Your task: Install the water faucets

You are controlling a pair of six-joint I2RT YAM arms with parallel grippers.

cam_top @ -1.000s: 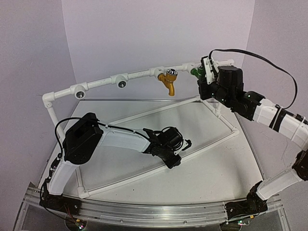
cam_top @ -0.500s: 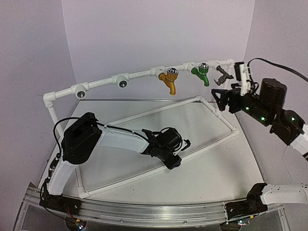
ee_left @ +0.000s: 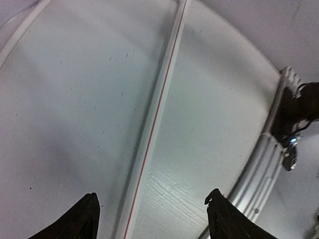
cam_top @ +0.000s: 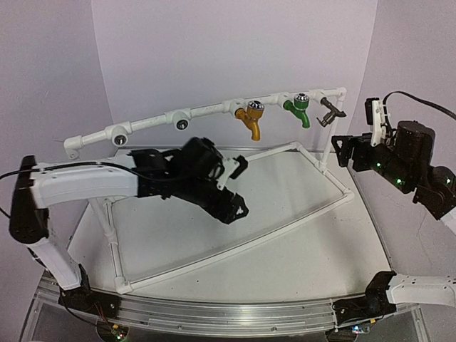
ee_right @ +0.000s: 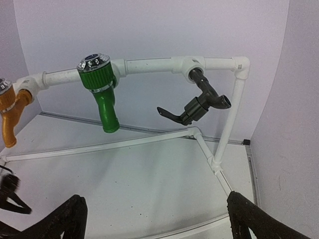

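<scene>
Three water faucets hang from the top rail of the white pipe frame [cam_top: 206,108]: a mustard-yellow one [cam_top: 250,121], a green one [cam_top: 299,110] and a dark grey one [cam_top: 329,110] at the right end. The right wrist view faces the green faucet [ee_right: 99,87] and the dark faucet [ee_right: 202,104], with the yellow one [ee_right: 10,112] at its left edge. My right gripper [cam_top: 343,151] hovers open to the right of the frame, apart from the faucets. My left gripper [cam_top: 238,188] is raised above the table, open and empty. Its wrist view looks down on a frame pipe [ee_left: 154,114].
Two round silver-centred sockets [cam_top: 118,139] [cam_top: 182,125] sit on the left part of the rail. The frame's low white pipes [cam_top: 235,249] run diagonally across the table [cam_top: 299,249]. Purple walls enclose the back and sides. A metal rail [cam_top: 214,313] runs along the near edge.
My right gripper let go of the dark faucet, left it on the rail and backed away to the right. My left arm lifted off the table, swung back-left and opened its jaws.
</scene>
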